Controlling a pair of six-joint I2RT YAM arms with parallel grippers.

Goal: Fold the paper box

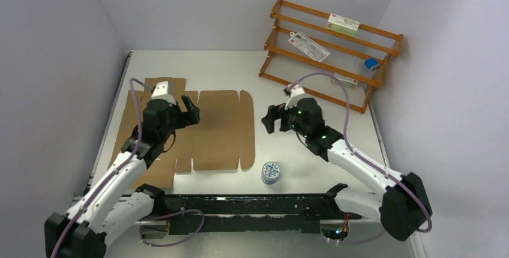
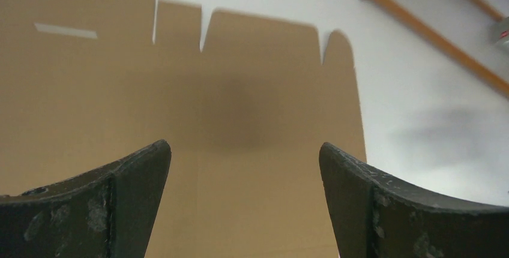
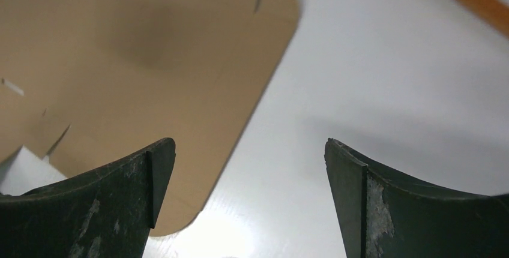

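The paper box (image 1: 219,132) is lying flat and unfolded on the left part of the table (image 1: 228,69), with its long side running left to right. The left gripper (image 1: 191,109) is hanging right over it, jaws wide and holding nothing. The right gripper (image 1: 273,119) is hovering just past its right edge, also wide and empty.

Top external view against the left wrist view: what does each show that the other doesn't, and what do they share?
Only top external: the open right gripper, the blue-and-white tin, and the white cartons on the wooden rack. Only left wrist: the left gripper with its spread fingers close up, and a pale slit in the cardboard. Both: the paper box lying flat on the table, and part of the rack.
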